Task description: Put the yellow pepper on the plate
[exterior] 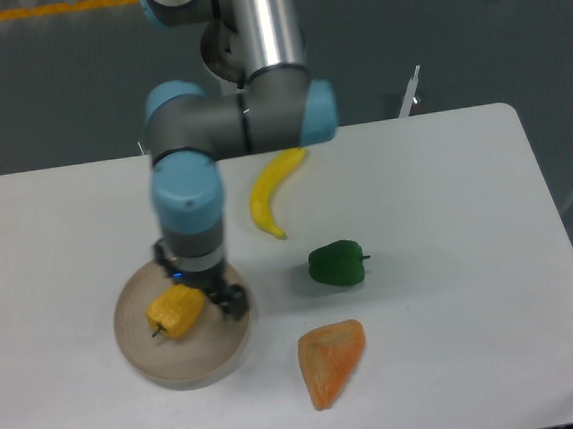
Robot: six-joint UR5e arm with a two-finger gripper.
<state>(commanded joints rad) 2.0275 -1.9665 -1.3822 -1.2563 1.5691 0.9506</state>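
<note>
The yellow pepper is over the middle of the round grey-beige plate at the front left of the table, its dark stem pointing to the lower left. My gripper points straight down over the plate, right at the pepper. One dark finger shows just to the right of the pepper, close to or touching it. The other finger shows at the upper left of the pepper, by the plate's back rim. I cannot tell whether the jaws grip the pepper or whether it rests on the plate.
A green pepper lies right of the plate. An orange wedge-shaped item lies at the front. A yellow banana lies behind, partly under the arm. The table's right edge is near x 600.
</note>
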